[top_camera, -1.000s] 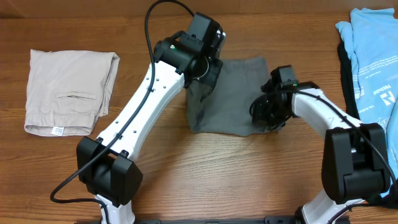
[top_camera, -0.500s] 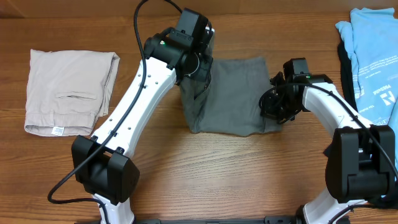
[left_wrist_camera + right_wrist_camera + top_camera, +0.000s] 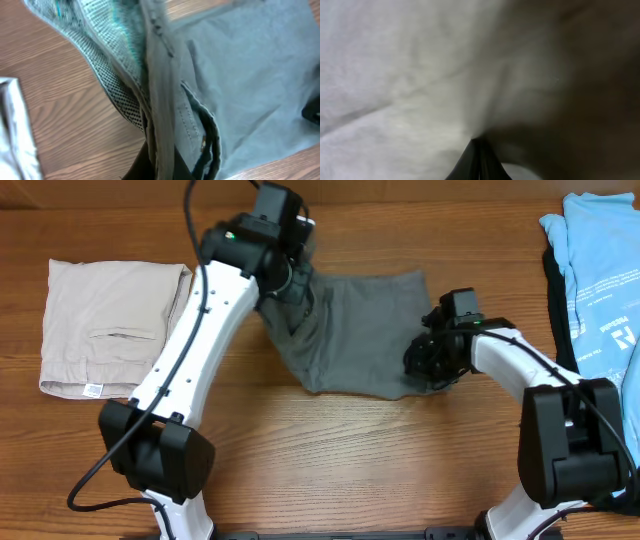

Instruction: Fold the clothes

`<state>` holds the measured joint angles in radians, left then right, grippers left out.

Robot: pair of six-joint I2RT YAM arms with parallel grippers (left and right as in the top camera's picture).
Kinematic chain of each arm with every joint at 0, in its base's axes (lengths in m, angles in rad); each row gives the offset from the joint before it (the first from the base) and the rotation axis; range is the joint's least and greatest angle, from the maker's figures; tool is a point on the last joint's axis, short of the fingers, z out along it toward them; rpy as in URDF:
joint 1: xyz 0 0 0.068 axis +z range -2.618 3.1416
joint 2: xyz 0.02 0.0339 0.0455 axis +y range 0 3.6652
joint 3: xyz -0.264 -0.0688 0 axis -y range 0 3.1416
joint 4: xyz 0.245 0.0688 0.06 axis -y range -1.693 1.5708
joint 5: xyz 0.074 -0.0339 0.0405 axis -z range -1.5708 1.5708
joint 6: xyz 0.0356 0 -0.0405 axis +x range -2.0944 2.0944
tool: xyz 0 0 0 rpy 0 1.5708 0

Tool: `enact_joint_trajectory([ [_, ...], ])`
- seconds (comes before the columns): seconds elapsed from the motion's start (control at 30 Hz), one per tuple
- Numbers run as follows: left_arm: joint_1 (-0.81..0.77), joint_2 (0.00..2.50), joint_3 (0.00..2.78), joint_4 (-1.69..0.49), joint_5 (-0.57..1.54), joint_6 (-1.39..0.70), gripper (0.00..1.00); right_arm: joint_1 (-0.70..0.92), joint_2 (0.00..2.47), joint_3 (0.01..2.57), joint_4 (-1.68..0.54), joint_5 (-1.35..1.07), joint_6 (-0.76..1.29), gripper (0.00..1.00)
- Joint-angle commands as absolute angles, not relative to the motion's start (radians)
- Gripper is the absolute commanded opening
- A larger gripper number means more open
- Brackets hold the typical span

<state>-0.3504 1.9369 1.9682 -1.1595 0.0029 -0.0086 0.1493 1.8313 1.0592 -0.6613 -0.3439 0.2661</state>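
- My left gripper (image 3: pixel 290 285) is clenched on the dark grey shorts (image 3: pixel 365 330). In the left wrist view the waistband edge is bunched between the jaws and rises from them as a ridge.
- From the left jaws (image 3: pixel 159 167) the rest of the dark grey shorts (image 3: pixel 245 65) spreads away to the right, flat on the table (image 3: pixel 330 470). A pocket slit (image 3: pixel 195 107) sits just above and to the right of the pinch.
- Overhead, the cloth at the left jaws is lifted and drawn up into a narrow neck, and the panel widens out from there towards the right jaws.
- My right gripper (image 3: pixel 432 360) sits on the shorts' opposite side edge, low against the table.
- The right wrist view is filled with blurred grey cloth (image 3: pixel 395 75), and the fingers (image 3: pixel 479 160) meet in a point with the fabric gathering into it. I read the right jaws as clamped on the shorts.
- The beige shorts (image 3: pixel 110 330) with their white tag (image 3: pixel 93 389) lie folded well beyond the left jaws, apart from the grey pair.
- The light-blue shirt (image 3: pixel 605 260) lies well out past the right jaws at the table's edge.
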Motion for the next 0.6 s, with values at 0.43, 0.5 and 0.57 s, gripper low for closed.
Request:
enact_joint_trajectory([
  [0.43,-0.273,1.941,2.058,-1.213,-0.269,0.135,0.04,0.440,1.797,1.052,-0.455,-0.368,0.525,0.04],
  [0.5,-0.274,1.941,2.058,-1.216,-0.269,0.135,0.04,0.437,1.797,1.079,-0.477,-0.368,0.516,0.04],
  [0.57,-0.275,1.941,2.058,-1.216,-0.268,0.134,0.04,0.417,1.790,1.118,-0.539,-0.368,0.483,0.04],
])
